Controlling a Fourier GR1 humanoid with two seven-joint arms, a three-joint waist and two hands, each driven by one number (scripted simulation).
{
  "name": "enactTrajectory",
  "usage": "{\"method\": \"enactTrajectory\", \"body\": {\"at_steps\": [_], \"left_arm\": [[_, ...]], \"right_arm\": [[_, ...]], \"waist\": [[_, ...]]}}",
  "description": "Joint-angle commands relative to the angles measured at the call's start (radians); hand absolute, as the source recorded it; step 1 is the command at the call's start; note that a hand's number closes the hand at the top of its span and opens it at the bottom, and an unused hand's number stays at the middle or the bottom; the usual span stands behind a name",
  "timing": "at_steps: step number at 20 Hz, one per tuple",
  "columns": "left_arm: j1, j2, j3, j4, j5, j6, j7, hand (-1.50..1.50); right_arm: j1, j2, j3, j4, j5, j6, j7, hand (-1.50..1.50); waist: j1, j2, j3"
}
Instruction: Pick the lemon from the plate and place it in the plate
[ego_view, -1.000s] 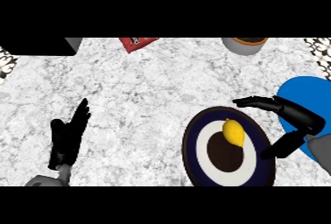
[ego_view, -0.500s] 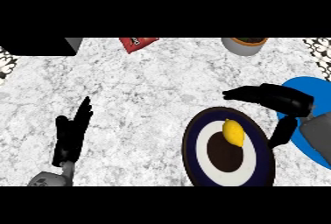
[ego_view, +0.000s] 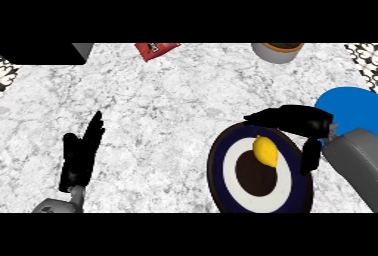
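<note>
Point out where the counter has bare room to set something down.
The widest bare patch lies between the left robot hand and the dark-rimmed plate, reaching up to the red packet. It is crowded by the right robot hand, yellow lemon and blue plate.

Right hand (ego_view: 295, 120) moved left, now over dark plate's (ego_view: 221, 175) upper rim.

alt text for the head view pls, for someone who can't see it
The right hand hovers open over a lemon lying on a dark-rimmed plate, its fingers not yet around it. A blue plate lies to the right; the left hand rests open on the marble counter.
</note>
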Motion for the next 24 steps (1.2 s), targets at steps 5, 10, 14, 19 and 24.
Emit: {"method": "enactTrajectory", "body": {"at_steps": [5,10,14,19,24], "left_arm": [[0.041,-0.026,0.030,-0.039,-0.026,-0.043,0.006,0.00],[-0.002,-0.027,0.108,0.062,0.000,-0.116,-0.039,0.00],[-0.017,-0.050,0.089,0.017,-0.047,-0.100,0.018,0.00],[0.018,-0.029,0.135,-0.006,-0.029,-0.140,0.005,0.00],[-0.012,-0.109,0.097,0.020,-0.112,-0.082,0.020,0.00]], "right_arm": [[-0.014,0.073,-0.052,0.090,0.150,0.029,-0.057,-1.50],[0.036,0.100,-0.067,0.017,0.198,0.069,-0.044,-1.50],[0.013,0.148,-0.083,0.122,0.260,0.030,-0.078,-1.50],[0.012,0.141,-0.085,0.226,0.318,-0.038,-0.176,-1.50],[0.055,0.219,-0.095,0.120,0.352,0.029,-0.068,-1.50]], "waist": [[0.003,0.000,0.000],[-0.003,0.000,0.000],[-0.001,0.000,0.000],[0.003,0.002,0.000],[-0.005,-0.001,0.000]]}}
